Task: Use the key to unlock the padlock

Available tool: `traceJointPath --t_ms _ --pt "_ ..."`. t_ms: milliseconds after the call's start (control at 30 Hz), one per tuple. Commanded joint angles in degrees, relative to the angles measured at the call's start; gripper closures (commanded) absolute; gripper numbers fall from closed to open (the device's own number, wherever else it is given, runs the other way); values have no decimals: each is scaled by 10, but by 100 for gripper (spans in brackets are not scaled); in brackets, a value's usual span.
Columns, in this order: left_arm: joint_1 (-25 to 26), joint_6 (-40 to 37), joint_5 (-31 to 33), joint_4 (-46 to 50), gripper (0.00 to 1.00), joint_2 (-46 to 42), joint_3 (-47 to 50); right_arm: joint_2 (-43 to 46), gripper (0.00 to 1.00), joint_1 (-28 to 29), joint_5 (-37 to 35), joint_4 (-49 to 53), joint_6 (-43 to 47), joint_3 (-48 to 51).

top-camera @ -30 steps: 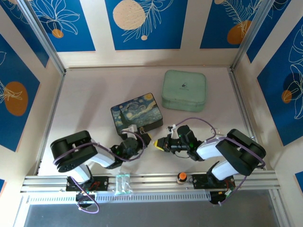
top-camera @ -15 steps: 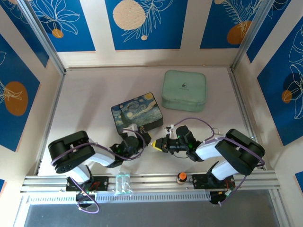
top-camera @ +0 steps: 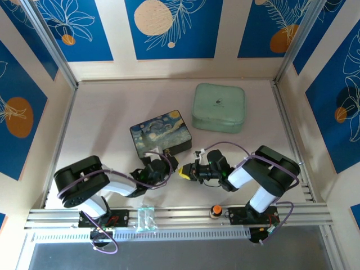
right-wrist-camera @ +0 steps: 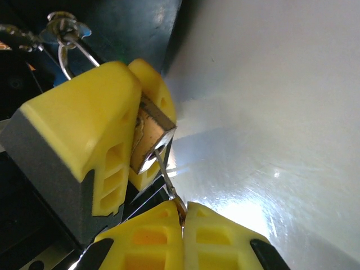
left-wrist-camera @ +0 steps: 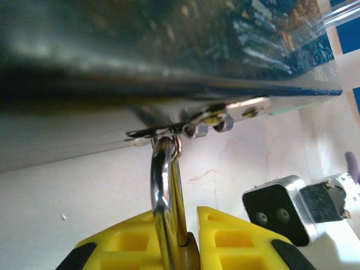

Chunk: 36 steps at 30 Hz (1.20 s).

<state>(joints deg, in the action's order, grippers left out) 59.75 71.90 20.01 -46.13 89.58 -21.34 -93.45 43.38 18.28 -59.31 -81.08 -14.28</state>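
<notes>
The brass padlock (right-wrist-camera: 151,135) hangs by its silver shackle (left-wrist-camera: 163,185) from the hasp (left-wrist-camera: 225,115) on the front of the starry-night box (top-camera: 160,134). My left gripper (left-wrist-camera: 191,228) is shut on the padlock's body, its yellow fingers (right-wrist-camera: 95,112) on either side. My right gripper (right-wrist-camera: 183,211) is shut on the head of the thin silvery key (right-wrist-camera: 166,171), whose blade slants up to the keyhole in the padlock's underside. In the top view the left gripper (top-camera: 169,166) and right gripper (top-camera: 185,173) meet tip to tip just in front of the box.
A pale green lidded box (top-camera: 219,107) stands behind and to the right of the painted box. An orange-red knob (top-camera: 215,210) and a clear plastic piece (top-camera: 146,218) sit on the front rail. Blue patterned walls close in the table on three sides.
My right arm has swung left and its gripper has moved only slightly, with the key still at the padlock. The painted box has shifted slightly left. The left gripper keeps its grip.
</notes>
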Motion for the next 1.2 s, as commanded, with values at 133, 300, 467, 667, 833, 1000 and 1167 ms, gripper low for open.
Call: traceJointPath --t_ms 133,300,467,667,833,1000,1167 --pt "18 -21 -56 26 100 -60 -35 61 100 7 -67 -33 29 -39" --pt "18 -29 -65 30 100 -67 -38 63 100 -13 -31 -6 30 -47" --pt "18 -34 -72 34 100 -66 -43 42 100 -37 -2 -26 21 -37" --pt "18 -42 -72 39 100 -65 -42 60 100 -43 8 7 37 -28" --pt "18 -36 -78 31 100 -68 -37 58 100 -61 25 2 35 -23" --pt "18 -44 -78 55 100 -88 -37 56 100 -72 39 12 43 -23" --pt "18 -42 -72 42 100 -92 -27 53 100 -67 44 16 45 -31"
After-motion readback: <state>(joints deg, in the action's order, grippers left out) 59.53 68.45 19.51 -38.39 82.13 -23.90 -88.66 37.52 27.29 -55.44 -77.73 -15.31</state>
